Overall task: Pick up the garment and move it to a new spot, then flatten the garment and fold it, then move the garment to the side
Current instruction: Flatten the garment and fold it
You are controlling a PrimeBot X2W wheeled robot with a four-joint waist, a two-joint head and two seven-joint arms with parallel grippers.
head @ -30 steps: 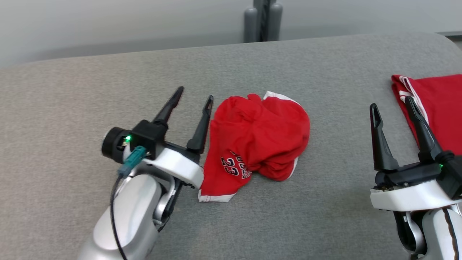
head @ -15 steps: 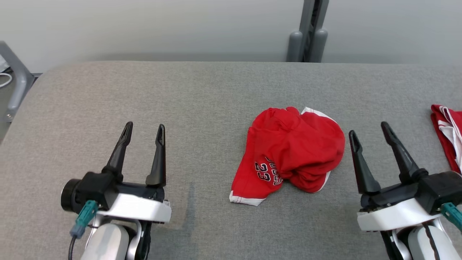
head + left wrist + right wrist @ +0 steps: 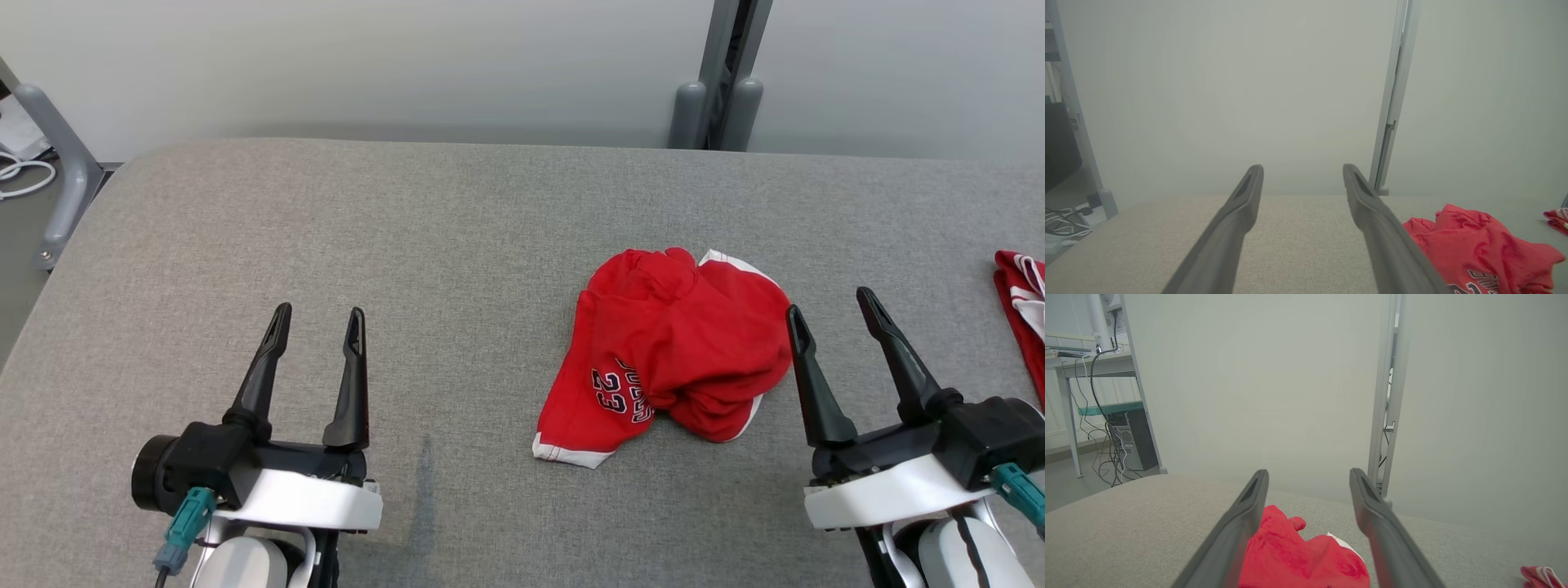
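Grey fabric tabletop (image 3: 490, 212) is carrying everything. Dark-fingered left gripper (image 3: 319, 311) is hovering at lower left, jaws spread wide, empty, well apart from the crumpled red garment with white trim (image 3: 686, 335), which is lying right of centre. Dark-fingered right gripper (image 3: 828, 301) is hovering just beside its right edge, jaws released, empty. Second red-and-white cloth (image 3: 1020, 310) is lying at far right.

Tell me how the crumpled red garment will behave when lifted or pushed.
The red garment lies bunched in soft folds, so probably floppy, draping from any pinch. It looks thin, likely light. On the fabric table, a push would probably bunch it, not slide it.
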